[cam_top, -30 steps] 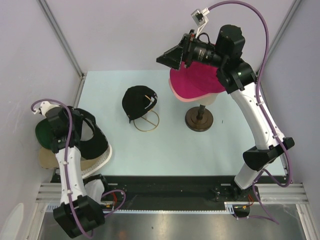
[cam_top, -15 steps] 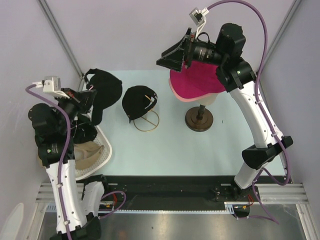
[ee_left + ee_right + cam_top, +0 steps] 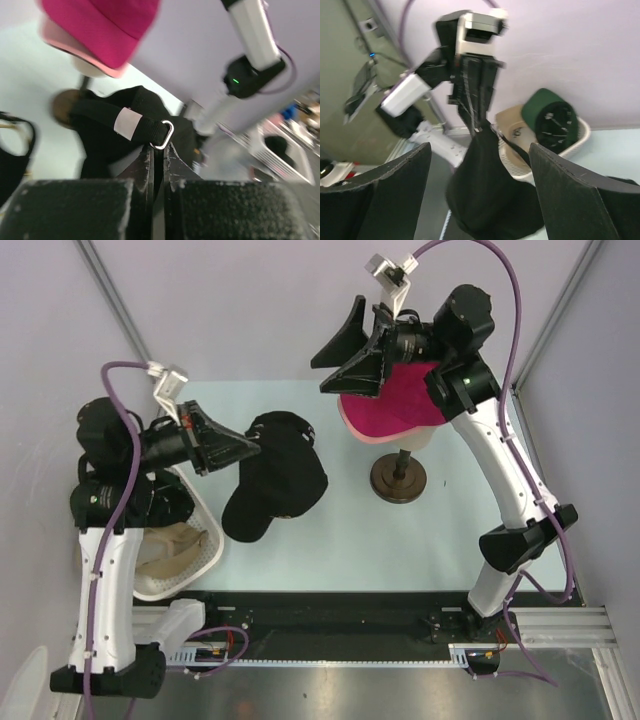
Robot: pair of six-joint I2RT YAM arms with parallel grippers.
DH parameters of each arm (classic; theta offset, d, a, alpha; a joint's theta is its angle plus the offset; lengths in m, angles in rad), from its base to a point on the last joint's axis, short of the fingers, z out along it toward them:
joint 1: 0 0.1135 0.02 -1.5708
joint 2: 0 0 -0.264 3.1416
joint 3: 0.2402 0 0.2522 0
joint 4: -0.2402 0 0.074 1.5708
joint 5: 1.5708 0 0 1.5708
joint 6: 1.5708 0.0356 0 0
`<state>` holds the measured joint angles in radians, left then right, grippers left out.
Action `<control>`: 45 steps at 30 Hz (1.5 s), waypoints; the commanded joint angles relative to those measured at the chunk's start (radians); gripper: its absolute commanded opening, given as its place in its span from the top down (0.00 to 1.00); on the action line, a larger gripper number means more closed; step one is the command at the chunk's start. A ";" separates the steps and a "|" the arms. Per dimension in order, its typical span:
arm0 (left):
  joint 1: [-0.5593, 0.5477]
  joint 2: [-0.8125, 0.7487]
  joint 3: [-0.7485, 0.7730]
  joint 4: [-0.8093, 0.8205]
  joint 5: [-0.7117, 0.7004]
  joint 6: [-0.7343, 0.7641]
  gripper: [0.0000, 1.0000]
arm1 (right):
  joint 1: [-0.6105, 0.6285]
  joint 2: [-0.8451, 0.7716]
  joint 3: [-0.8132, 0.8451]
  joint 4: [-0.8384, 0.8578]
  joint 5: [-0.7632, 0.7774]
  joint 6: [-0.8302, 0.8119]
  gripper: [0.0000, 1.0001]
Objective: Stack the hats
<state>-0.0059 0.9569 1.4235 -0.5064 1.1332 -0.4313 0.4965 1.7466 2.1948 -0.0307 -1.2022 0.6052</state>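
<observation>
My left gripper is shut on the back strap of a black hat, which hangs in the air over the middle of the table. In the left wrist view the jaws pinch the strap beside its metal buckle. A magenta hat sits on a light pink hat on the mannequin head. My right gripper is open and empty, up in the air left of that stack; its view shows the hanging black hat. A second black hat sits behind the held one.
A white mesh basket at the left holds a tan hat and a dark green hat. The mannequin head's dark round base stands right of centre. Pale lavender walls close in the back and both sides.
My left arm lifted the black hat out of the basket and swung it right to the middle of the table. My right gripper rose slightly and its fingers spread wider.
</observation>
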 commanded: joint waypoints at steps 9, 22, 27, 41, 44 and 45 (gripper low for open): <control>-0.216 0.014 0.041 0.150 0.218 -0.150 1.00 | 0.120 -0.061 -0.219 0.216 -0.217 0.194 0.16; -0.273 0.022 0.029 0.172 0.212 -0.173 1.00 | 0.186 -0.222 -0.515 0.538 -0.315 0.508 0.25; -0.275 0.028 0.025 0.167 0.211 -0.165 1.00 | 0.231 -0.242 -0.529 0.523 -0.329 0.513 0.30; -0.275 0.051 0.032 0.065 0.117 -0.057 0.99 | 0.298 -0.170 -0.498 0.726 -0.329 0.709 1.00; -0.275 0.055 0.038 0.048 0.080 -0.023 1.00 | 0.290 -0.176 -0.494 0.726 -0.316 0.709 1.00; -0.273 0.060 0.040 0.046 0.071 -0.017 1.00 | 0.277 -0.180 -0.486 0.726 -0.310 0.709 1.00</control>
<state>-0.2817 0.9993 1.4292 -0.4423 1.3060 -0.5217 0.7815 1.5955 1.6661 0.6270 -1.4826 1.2804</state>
